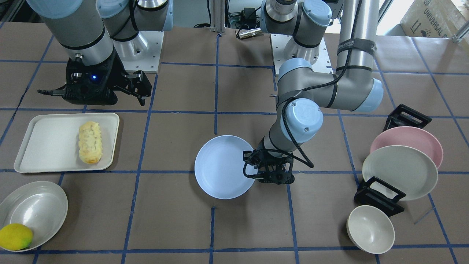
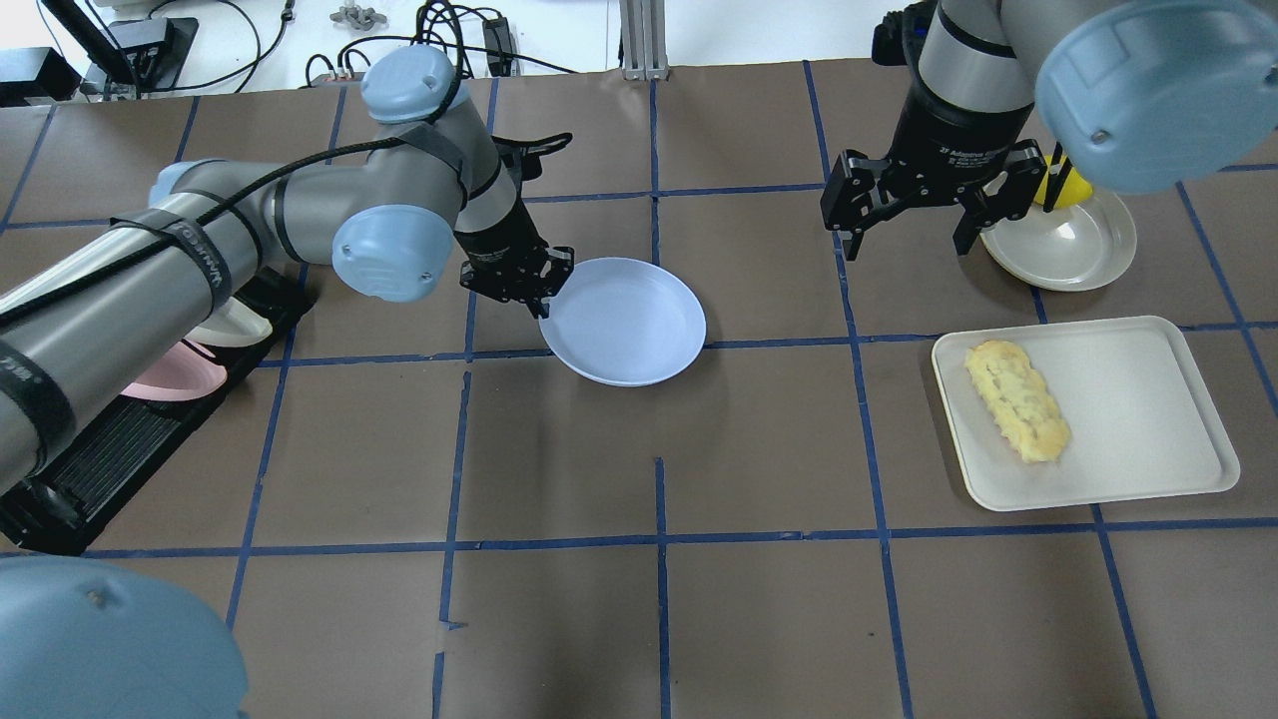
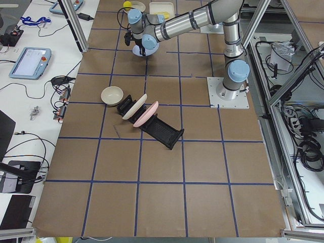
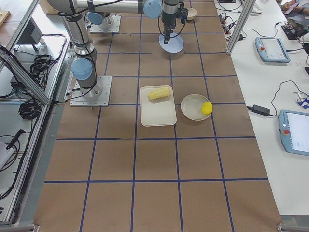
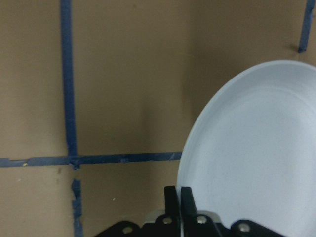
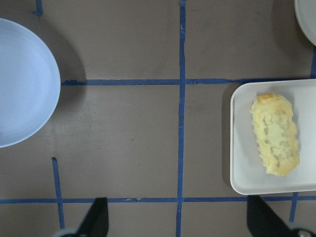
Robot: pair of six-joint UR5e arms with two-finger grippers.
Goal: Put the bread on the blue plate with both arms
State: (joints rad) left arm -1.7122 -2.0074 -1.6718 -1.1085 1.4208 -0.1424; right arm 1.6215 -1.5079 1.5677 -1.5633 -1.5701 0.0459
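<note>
The bread (image 1: 90, 142) lies on an off-white tray (image 1: 44, 146); it also shows in the overhead view (image 2: 1016, 399) and the right wrist view (image 6: 275, 140). The blue plate (image 2: 629, 320) sits near the table's middle. My left gripper (image 2: 544, 300) is shut on the plate's rim, and the left wrist view shows its fingers (image 5: 173, 197) pinching the plate's edge (image 5: 256, 158). My right gripper (image 2: 907, 245) is open and empty. It hangs above the table beyond the tray, apart from the bread.
A lemon (image 1: 14, 236) lies in an off-white dish (image 1: 36, 209) near the tray. A black rack (image 1: 377, 196) holds a pink plate (image 1: 410, 141) and an off-white plate (image 1: 399, 170), with a small bowl (image 1: 370, 229) beside it.
</note>
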